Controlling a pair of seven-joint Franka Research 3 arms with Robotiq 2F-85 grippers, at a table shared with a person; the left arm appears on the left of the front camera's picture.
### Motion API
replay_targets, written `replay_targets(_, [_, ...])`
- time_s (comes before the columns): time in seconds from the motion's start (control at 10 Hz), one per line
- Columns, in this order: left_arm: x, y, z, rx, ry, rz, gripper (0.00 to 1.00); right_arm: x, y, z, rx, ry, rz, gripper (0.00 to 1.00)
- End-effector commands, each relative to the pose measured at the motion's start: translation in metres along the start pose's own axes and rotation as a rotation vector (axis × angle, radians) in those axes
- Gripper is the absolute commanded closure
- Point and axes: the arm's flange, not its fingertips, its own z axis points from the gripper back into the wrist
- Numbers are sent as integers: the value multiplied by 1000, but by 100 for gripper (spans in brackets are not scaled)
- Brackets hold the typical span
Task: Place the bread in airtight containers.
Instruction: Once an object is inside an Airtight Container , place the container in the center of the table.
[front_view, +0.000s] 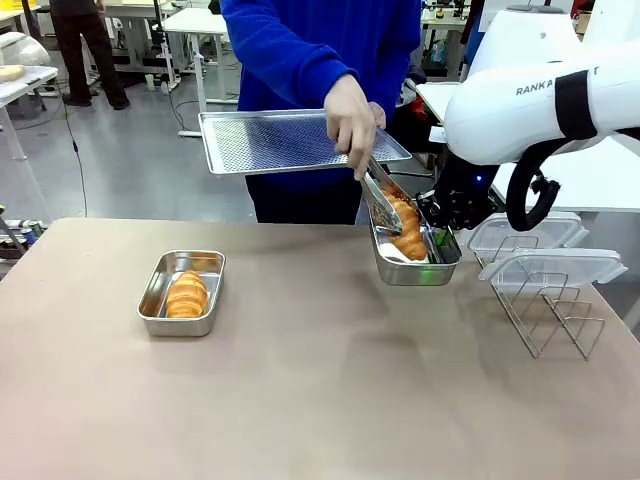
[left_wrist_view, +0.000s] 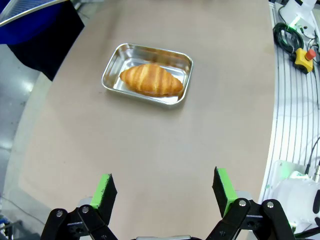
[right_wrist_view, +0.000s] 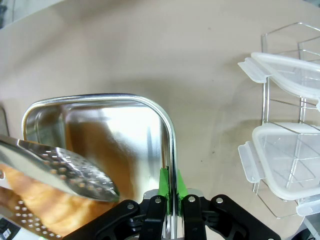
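Right gripper (right_wrist_view: 171, 183) fingers clamp the rim of a shiny rectangular steel tin (front_view: 402, 272), where a person's metal tongs (front_view: 381, 196) hold a golden ridged croissant (front_view: 409, 230). Left of that tin, a second croissant (front_view: 186, 295) lies in a matching tin (front_view: 151, 292); left gripper (left_wrist_view: 163, 193) fingers spread, empty.

One shiny steel tin (front_view: 152, 295) (left_wrist_view: 112, 70) sits flat and lidless on the left half of the bench. A golden, ridged croissant (front_view: 187, 295) (left_wrist_view: 150, 80) lies lengthwise inside it (narrower than the tin, with bare metal showing on both sides). The second tin (front_view: 400, 272) (right_wrist_view: 115, 115), farther right and also open, has one rim pinched in the jaws of the right gripper (front_view: 435, 240) (right_wrist_view: 170, 180). The second croissant (front_view: 408, 228) (right_wrist_view: 45, 205) slants down into it, clasped by metal tongs (front_view: 380, 200) (right_wrist_view: 65, 170), while two clear plastic lids (front_view: 550, 268) (right_wrist_view: 285, 155) rest apart from both tins at the far right.
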Motion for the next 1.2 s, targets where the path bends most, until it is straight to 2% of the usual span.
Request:
replay_targets(0.0, [-1, -1, 0, -8, -1, -12, 0, 1, 0, 4, 2, -9, -1, 96])
replay_targets(1.1, [-1, -1, 0, -8, -1, -12, 0, 1, 0, 4, 2, -9, -1, 96])
